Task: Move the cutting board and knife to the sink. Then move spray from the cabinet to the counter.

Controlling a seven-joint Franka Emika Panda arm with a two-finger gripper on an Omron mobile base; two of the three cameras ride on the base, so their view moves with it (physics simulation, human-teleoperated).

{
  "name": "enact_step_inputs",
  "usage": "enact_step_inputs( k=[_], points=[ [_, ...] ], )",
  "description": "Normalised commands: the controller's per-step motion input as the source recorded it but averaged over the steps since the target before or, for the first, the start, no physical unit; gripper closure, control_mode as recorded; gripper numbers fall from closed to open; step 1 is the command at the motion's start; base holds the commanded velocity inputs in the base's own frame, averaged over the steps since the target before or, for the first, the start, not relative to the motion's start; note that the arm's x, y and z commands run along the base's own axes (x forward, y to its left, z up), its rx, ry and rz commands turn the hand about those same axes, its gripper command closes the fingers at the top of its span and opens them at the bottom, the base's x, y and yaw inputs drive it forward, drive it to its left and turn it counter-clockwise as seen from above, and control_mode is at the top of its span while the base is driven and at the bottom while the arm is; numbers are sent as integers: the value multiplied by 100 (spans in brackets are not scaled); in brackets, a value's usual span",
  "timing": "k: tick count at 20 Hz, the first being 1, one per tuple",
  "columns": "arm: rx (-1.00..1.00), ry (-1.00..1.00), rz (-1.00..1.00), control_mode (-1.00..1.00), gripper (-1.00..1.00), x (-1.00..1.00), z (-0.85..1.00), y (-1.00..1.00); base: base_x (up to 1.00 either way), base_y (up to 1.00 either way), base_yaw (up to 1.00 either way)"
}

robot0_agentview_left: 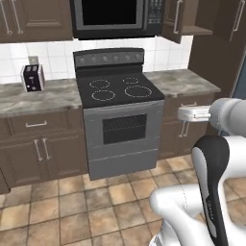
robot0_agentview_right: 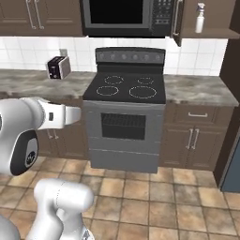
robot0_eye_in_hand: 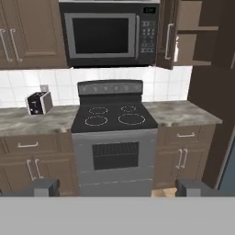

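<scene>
At two o'clock above the stove (robot0_agentview_right: 126,89), the spray (robot0_agentview_right: 200,18) stands on the open cabinet (robot0_agentview_right: 206,28) shelf. The claw (robot0_eye_in_hand: 114,187) hangs released, holding nothing. Reaching from this far back risks clipping the cabinet's door.

A white spray bottle (robot0_agentview_right: 200,18) stands on the shelf of the open wall cabinet (robot0_agentview_right: 206,33), right of the microwave (robot0_agentview_right: 126,18), above the marble counter (robot0_agentview_right: 199,91) flanking the black stovetop (robot0_agentview_right: 125,87).
</scene>
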Motion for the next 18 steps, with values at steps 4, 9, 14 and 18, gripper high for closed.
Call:
enact_step_inputs(
  k=[4,9,14,18],
  points=[
    [0,0,0,100,-100,0,0,0,100,-12,11],
    [0,0,0,100,-100,0,0,0,100,29,-1],
    [0,0,0,100,-100,0,0,0,96,13,-9],
    [0,0,0,100,-100,0,0,0,21,-100,0]
  ],
)
